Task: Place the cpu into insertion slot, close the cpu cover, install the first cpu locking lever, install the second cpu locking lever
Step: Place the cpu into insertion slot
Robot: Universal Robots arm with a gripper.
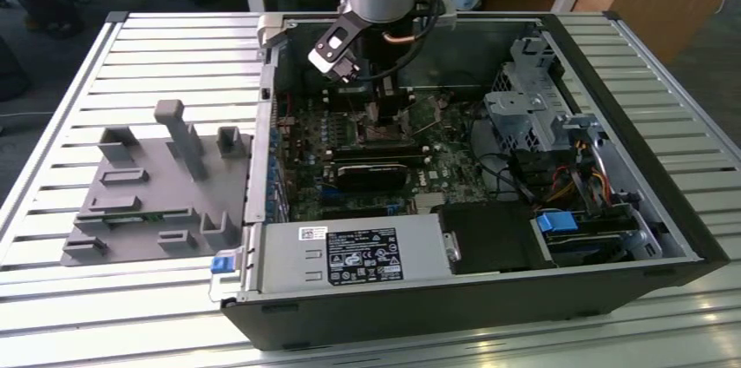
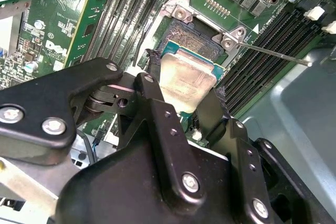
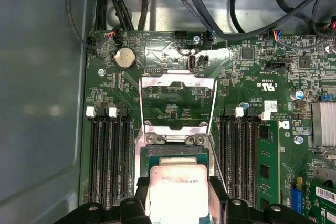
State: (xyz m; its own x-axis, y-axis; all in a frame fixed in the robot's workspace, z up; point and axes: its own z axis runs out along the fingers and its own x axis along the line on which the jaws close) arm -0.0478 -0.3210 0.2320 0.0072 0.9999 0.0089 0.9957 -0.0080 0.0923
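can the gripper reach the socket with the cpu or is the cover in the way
Probably yes: the cpu cover stands flipped open, clear of the socket, and the gripper holds the cpu over it.

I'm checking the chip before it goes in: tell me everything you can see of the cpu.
The cpu is a small flat square chip with a silvery-grey metal top and a thin green board edge showing around it. In both wrist views it is over the open socket, clamped on two opposite edges by the black jaws of the gripper. The cpu cover stands swung open beyond it. Whether the chip already touches the socket cannot be told.
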